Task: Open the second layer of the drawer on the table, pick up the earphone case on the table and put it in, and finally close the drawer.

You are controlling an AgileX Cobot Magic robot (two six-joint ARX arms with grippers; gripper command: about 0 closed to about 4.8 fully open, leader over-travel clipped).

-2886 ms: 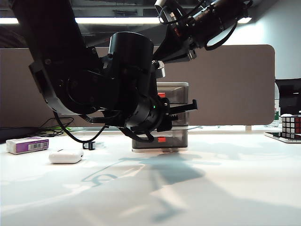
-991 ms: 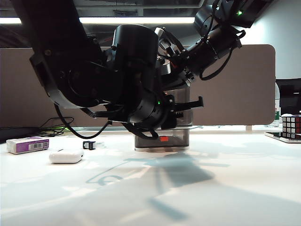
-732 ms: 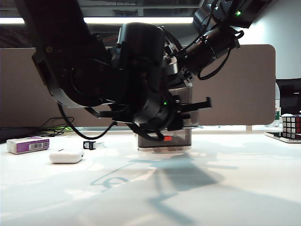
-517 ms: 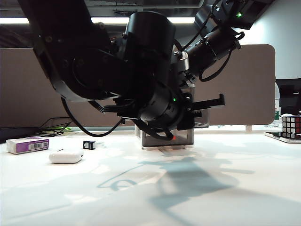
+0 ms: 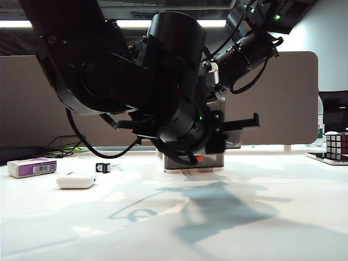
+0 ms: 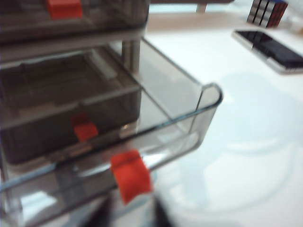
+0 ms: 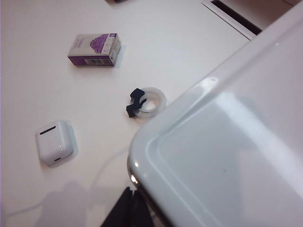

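The drawer (image 6: 71,42) is a white-framed unit with smoky drawers. Its second layer (image 6: 180,127) stands pulled out, red handle (image 6: 131,176) forward. My left gripper (image 6: 131,218) sits just below that handle, its two blurred dark fingers (image 6: 102,218) apart and not pinching it. In the exterior view the left gripper (image 5: 242,124) is in front of the unit (image 5: 179,163). My right gripper (image 7: 130,210) is shut, fingers together beside a corner of the unit's white top (image 7: 227,156). The white earphone case (image 5: 76,180) (image 7: 54,142) lies on the table (image 5: 163,228), far left of the unit.
A white-and-purple box (image 5: 31,167) (image 7: 93,48) and a small black clip (image 5: 102,167) (image 7: 134,103) on a clear ring lie near the case. A Rubik's cube (image 5: 337,145) (image 6: 267,12) and a phone (image 6: 274,49) sit at the right. A grey partition runs along the back.
The second drawer has been pulled out and the unit has shifted slightly right. The left gripper's fingers have parted from the handle. The right arm has come down onto the unit's top.
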